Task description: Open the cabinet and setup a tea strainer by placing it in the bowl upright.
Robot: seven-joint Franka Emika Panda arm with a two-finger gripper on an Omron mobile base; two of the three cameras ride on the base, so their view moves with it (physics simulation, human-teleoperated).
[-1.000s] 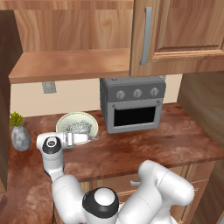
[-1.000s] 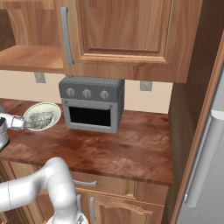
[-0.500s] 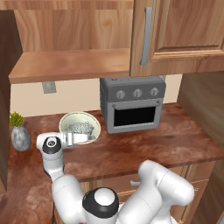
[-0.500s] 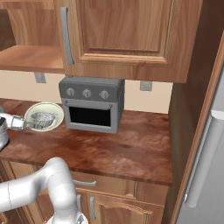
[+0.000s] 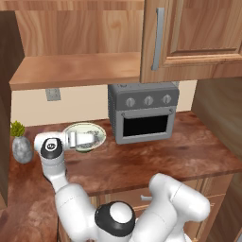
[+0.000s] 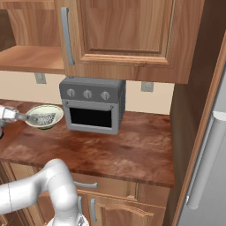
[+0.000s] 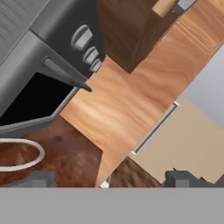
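Right base view: the tea strainer [image 6: 42, 118], judged light and stiff, was seen resting in the glossy bowl [image 6: 54, 110]; jaws stood wide, empty.

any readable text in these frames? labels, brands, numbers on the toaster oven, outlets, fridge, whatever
None readable.
Toaster oven: three plain knobs, with no markings, brand or numbers showing around them.
Wall outlet: blank grey plate.
Cabinet, bowl and fridge: plain surfaces, no lettering or signs.
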